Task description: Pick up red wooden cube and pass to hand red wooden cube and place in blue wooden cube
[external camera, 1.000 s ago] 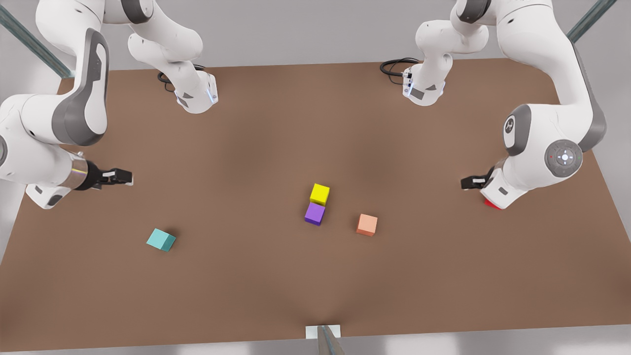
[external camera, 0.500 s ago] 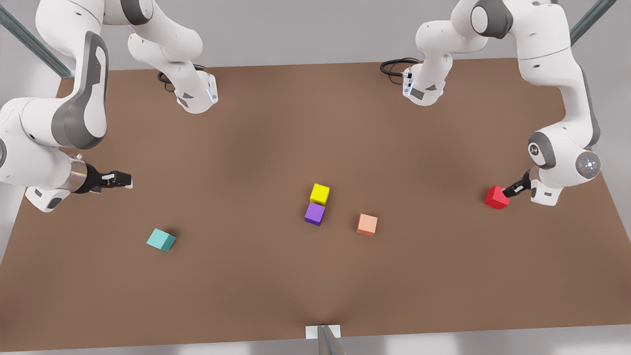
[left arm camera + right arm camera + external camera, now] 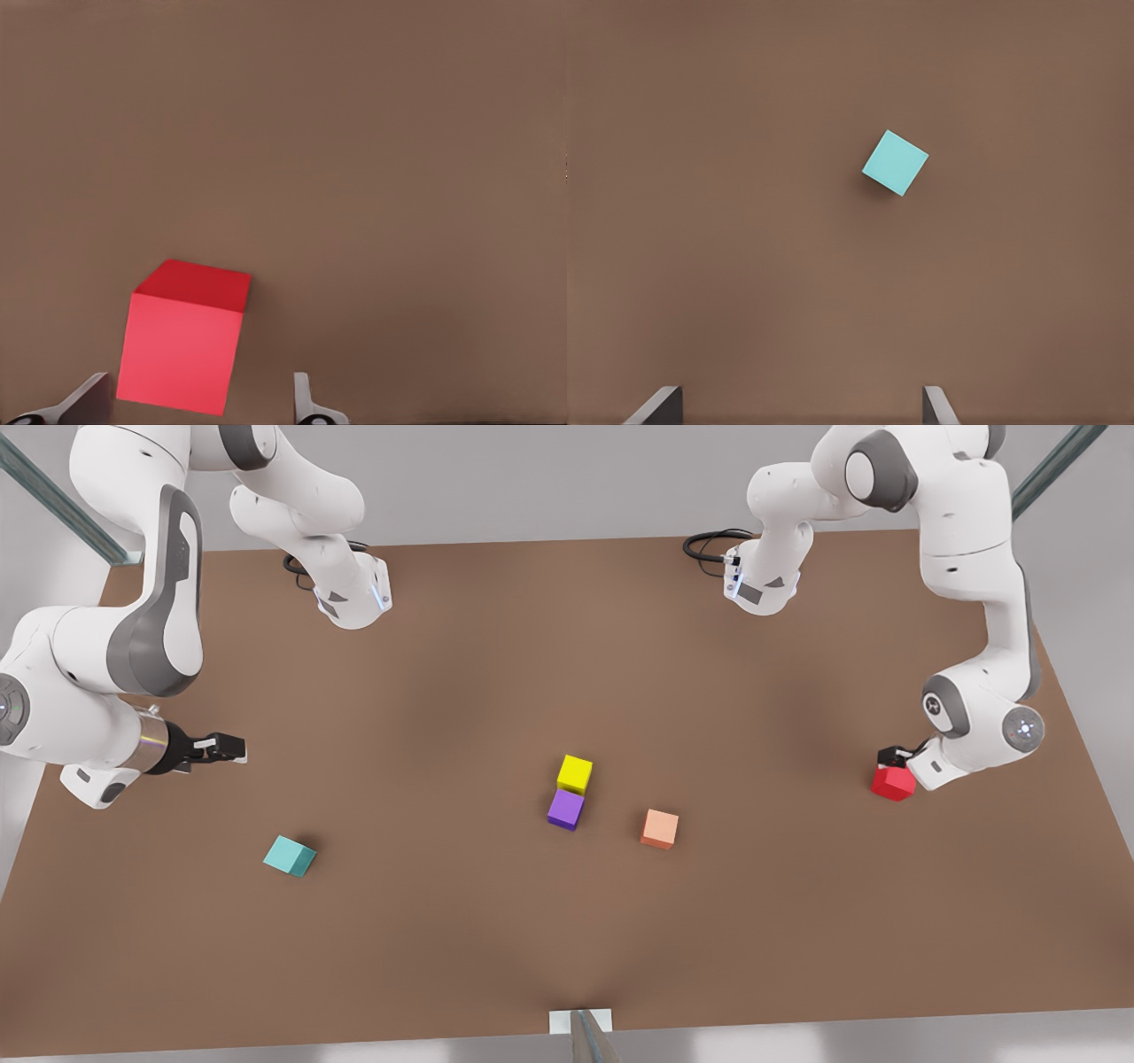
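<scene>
We see a broad, matte brown worktop [image 3: 496, 646] with square far corners, evenly lit with soft shadows. Behind it stands a plain pale grey wall [image 3: 532, 478], and slanted glassy green-grey struts [image 3: 53, 500] cross both upper corners.

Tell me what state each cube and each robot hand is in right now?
red wooden cube: on the table, between the left gripper's open jaws, not lifted.
blue wooden cube: resting alone, untouched.
yellow cube: resting, touching the purple cube.
purple cube: resting.
salmon cube: resting alone.
left gripper: open at the red cube.
right gripper: open, waiting.
</scene>
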Controlling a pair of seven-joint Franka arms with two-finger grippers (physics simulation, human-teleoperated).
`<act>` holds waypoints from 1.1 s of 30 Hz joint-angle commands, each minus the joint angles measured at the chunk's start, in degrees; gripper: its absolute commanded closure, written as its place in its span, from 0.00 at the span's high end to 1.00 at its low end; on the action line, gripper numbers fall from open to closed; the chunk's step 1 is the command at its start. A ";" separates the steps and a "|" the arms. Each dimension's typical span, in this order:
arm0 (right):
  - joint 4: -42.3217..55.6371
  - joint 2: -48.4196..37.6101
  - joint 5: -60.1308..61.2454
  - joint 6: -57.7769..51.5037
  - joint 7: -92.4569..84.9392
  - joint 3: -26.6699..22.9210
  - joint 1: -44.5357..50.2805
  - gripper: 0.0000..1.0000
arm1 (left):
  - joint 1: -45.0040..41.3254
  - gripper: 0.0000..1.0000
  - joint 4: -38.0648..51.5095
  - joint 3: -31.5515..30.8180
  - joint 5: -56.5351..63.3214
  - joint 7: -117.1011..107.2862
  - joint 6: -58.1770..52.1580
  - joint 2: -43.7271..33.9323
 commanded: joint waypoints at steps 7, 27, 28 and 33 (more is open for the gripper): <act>-0.50 -0.06 -0.03 -0.28 -1.14 -0.05 -0.51 1.00 | 0.10 1.00 0.21 0.01 -3.58 43.84 9.07 3.19; -0.94 0.03 -0.12 -0.28 -1.31 -0.05 -0.51 1.00 | 0.71 0.68 0.21 -0.34 -7.19 33.12 11.18 9.43; -0.94 0.03 -0.12 -0.28 -1.31 -0.05 -0.51 1.00 | 0.54 0.68 0.39 -1.48 -7.01 26.89 9.42 8.99; -0.77 0.64 -0.12 -0.28 -1.31 -0.05 -0.51 1.00 | -0.08 0.68 24.00 -13.59 -8.85 -9.21 -26.23 8.81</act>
